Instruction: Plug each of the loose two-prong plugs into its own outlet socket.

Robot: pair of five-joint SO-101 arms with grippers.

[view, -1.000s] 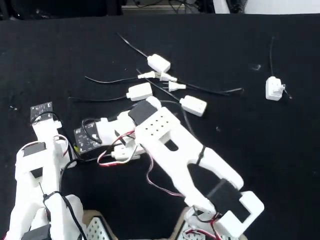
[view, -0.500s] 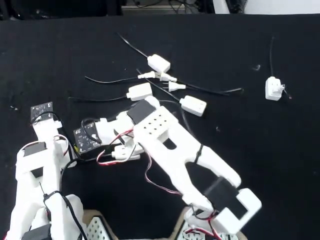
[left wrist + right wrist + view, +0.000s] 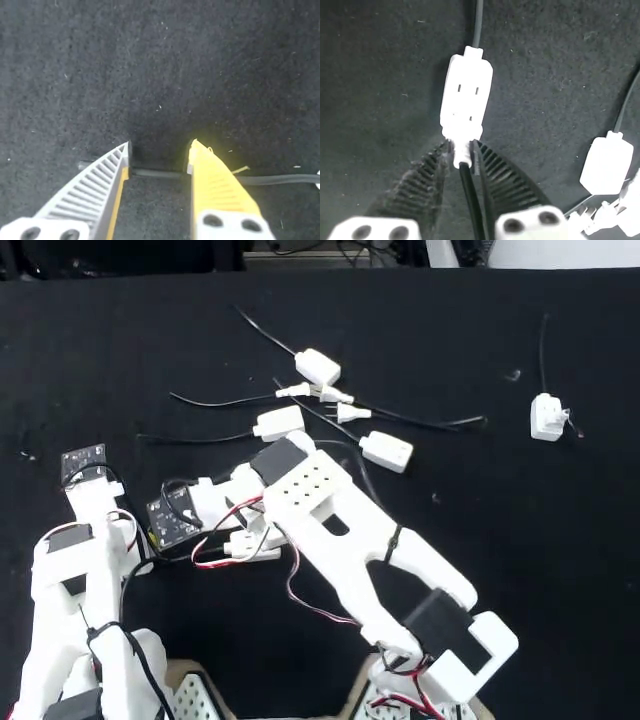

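While the left jaws stand released astride a black cable (image 3: 155,173) on the worktop (image 3: 150,60), the right jaws clench a small white plug (image 3: 461,156), its nose against the outlet socket (image 3: 466,95), whose long axis lies left to right, cord trailing beyond.

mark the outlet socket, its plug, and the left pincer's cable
outlet socket (image 3: 466,95): right wrist view, slotted face
plug (image 3: 461,152): right wrist view, white body
cable (image 3: 155,173): left wrist view, span between fingertips
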